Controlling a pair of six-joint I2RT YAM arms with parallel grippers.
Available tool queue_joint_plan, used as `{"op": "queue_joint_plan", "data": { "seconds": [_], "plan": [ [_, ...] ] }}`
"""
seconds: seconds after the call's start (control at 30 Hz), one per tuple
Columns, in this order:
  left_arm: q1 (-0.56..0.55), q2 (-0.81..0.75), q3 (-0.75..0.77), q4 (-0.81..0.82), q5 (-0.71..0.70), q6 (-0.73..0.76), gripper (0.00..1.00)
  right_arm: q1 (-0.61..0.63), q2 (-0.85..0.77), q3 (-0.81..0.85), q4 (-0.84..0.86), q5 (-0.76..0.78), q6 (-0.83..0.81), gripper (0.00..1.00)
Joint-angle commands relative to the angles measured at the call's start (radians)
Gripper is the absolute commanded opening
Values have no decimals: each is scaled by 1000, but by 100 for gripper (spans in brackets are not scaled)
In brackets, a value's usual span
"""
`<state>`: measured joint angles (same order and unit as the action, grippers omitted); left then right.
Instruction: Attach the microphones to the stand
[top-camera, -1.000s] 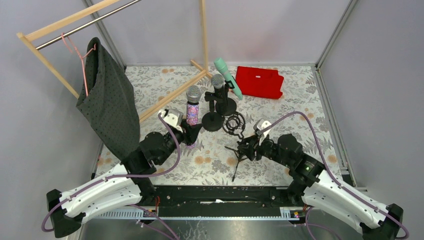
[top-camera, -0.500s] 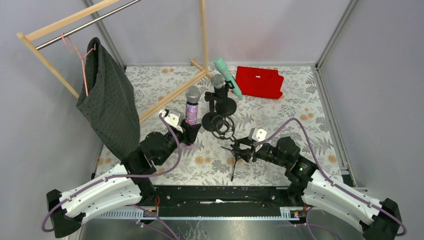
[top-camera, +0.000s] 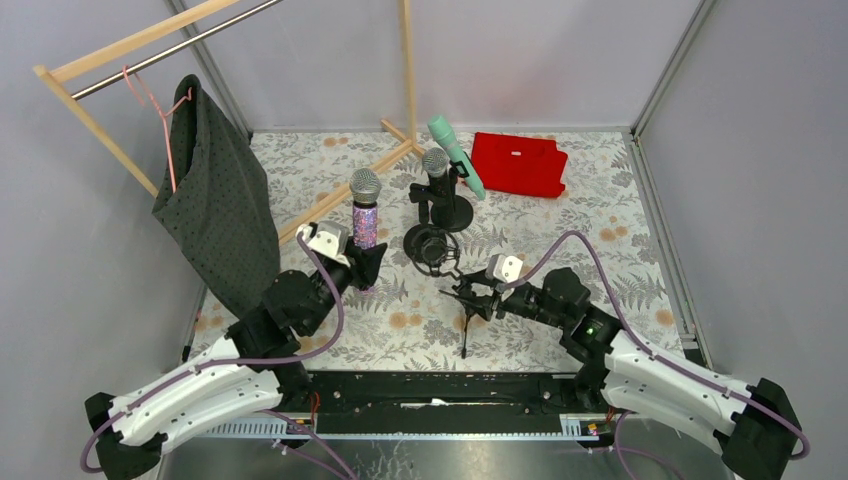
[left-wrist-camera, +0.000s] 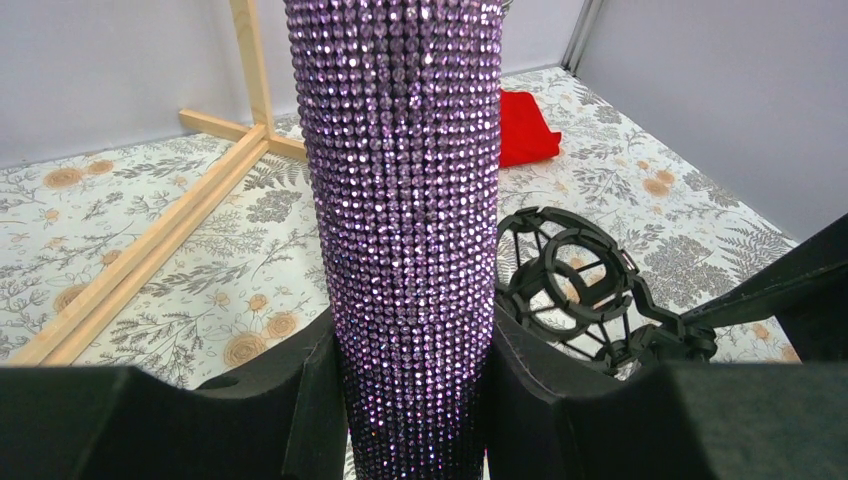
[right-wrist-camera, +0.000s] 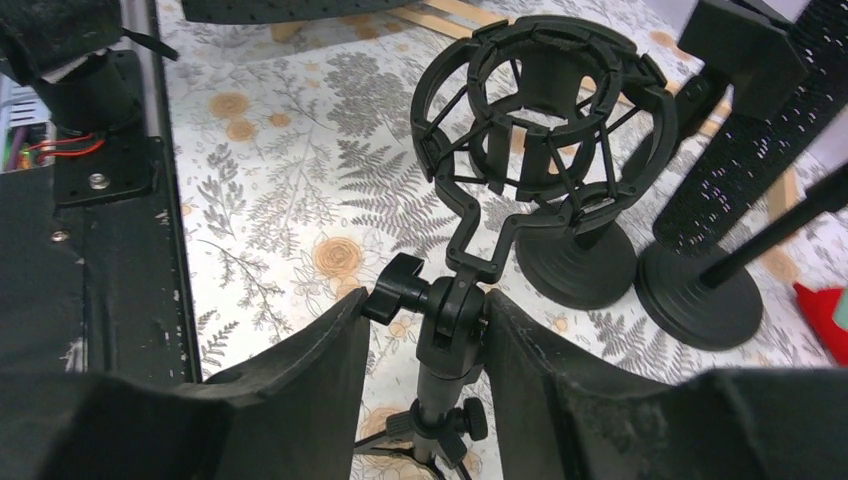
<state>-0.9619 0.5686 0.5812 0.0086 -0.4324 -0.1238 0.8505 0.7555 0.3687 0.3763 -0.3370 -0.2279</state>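
Observation:
My left gripper (top-camera: 362, 264) (left-wrist-camera: 410, 400) is shut on the lower body of the glittery purple microphone (top-camera: 364, 212) (left-wrist-camera: 405, 200), which stands upright with its mesh head up. My right gripper (top-camera: 472, 297) (right-wrist-camera: 432, 372) is shut on the neck of a small black tripod stand (top-camera: 466, 318) (right-wrist-camera: 450, 320). The stand's round shock mount (top-camera: 432, 248) (right-wrist-camera: 545, 110) (left-wrist-camera: 570, 270) tilts toward the purple microphone, just to its right. Further back, the black microphone (top-camera: 436, 166) stands on a round-base stand (top-camera: 452, 212). The mint-green microphone (top-camera: 456, 156) leans tilted beside it.
A red folded cloth (top-camera: 520, 164) (left-wrist-camera: 520, 125) lies at the back right. A wooden clothes rack (top-camera: 345, 190) (left-wrist-camera: 150, 250) crosses the back left, with a dark garment (top-camera: 215, 215) on a pink hanger. Two round stand bases (right-wrist-camera: 578, 265) (right-wrist-camera: 700, 295) sit just beyond the shock mount.
My left gripper has carried the purple microphone left and a little back. My right gripper has brought the tripod stand left, its shock mount now over the nearer round base.

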Motion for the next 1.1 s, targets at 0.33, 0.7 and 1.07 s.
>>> {"op": "queue_joint_plan", "data": {
  "seconds": [0.33,0.7,1.07],
  "plan": [
    [2,-19,24,132,26,27,0,4,-164,47,-267,143,-12,77],
    [3,-69,-65,331,252,118,0,3,-313,161,-352,308,177,80],
    [2,13,-17,352,348,135,0,4,26,641,-852,502,555,86]
  ]
}}
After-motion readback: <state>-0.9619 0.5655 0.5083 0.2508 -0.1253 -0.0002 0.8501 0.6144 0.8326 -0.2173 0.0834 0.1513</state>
